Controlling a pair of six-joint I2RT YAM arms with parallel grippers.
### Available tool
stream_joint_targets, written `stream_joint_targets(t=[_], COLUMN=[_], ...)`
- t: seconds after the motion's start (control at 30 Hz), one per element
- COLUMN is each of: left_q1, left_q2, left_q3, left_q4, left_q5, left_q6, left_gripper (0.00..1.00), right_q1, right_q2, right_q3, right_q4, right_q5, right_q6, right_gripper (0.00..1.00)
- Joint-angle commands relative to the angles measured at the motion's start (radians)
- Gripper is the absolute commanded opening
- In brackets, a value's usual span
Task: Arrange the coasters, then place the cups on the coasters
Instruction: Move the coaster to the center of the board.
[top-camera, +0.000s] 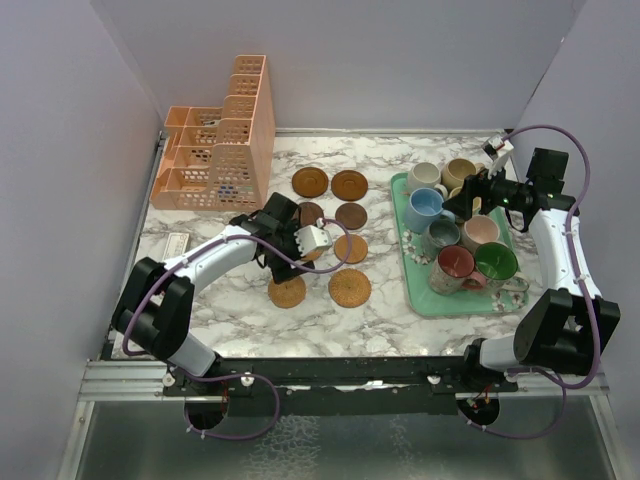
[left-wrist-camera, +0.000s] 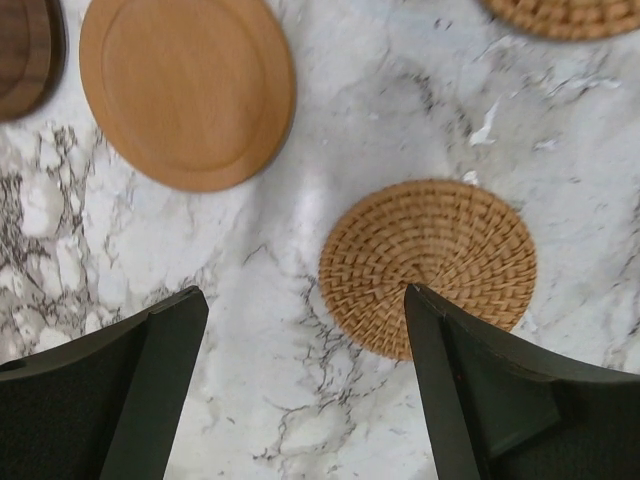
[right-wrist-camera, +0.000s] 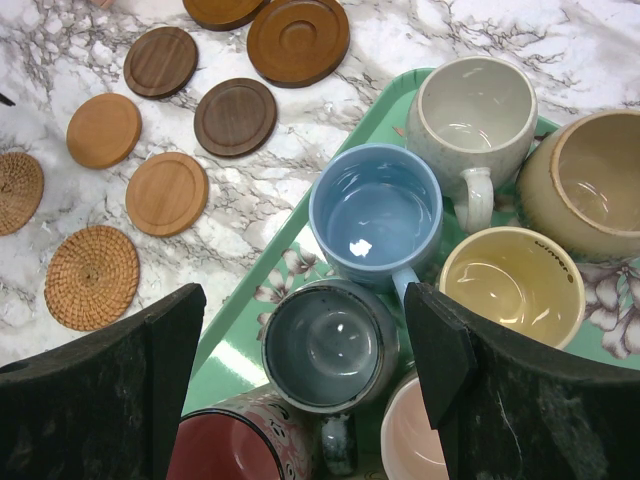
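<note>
Several round coasters lie on the marble left of the tray, among them dark wooden ones (top-camera: 349, 184) and two woven ones (top-camera: 350, 288). My left gripper (top-camera: 308, 240) hovers over them, open and holding nothing. In its wrist view a woven coaster (left-wrist-camera: 430, 265) lies just ahead of the right finger, and a smooth light wooden coaster (left-wrist-camera: 185, 90) lies farther off. The cups stand packed on the green tray (top-camera: 415, 300). My right gripper (right-wrist-camera: 303, 300) is open above the tray, and the grey cup (right-wrist-camera: 330, 345) sits between the blue cup (right-wrist-camera: 375, 215), the red cup (right-wrist-camera: 225, 450) and the pink cup (right-wrist-camera: 420, 440).
A peach lattice organiser (top-camera: 215, 150) stands at the back left. A small pale object (top-camera: 178, 243) lies near the left edge. On the tray are also the cream cup (right-wrist-camera: 470, 110), the tan cup (right-wrist-camera: 590, 180), the yellow cup (right-wrist-camera: 510, 285) and the green cup (top-camera: 495, 262).
</note>
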Motion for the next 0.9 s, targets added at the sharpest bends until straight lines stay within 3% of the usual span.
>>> stream_joint_targets(t=[0.0,0.5,0.87], left_q1=[0.023,0.009,-0.086], left_q2=[-0.013,0.066,0.117], left_q3=[-0.031,-0.085,-0.092], left_q4=[-0.001,0.056,0.126], left_q5=[-0.065,-0.055,-0.044], left_q6=[0.042,0.016,-0.025], left_gripper=[0.84,0.82,0.78], right_q1=[0.003,0.003,0.003], right_q2=[-0.008,-0.005,-0.005], right_q3=[0.001,0.002,0.002], right_q4=[-0.009,-0.011,-0.012], right_q5=[-0.02,-0.02,-0.019], right_q6=[-0.016,-0.017,-0.02], right_gripper=[0.82,0.82,0.82])
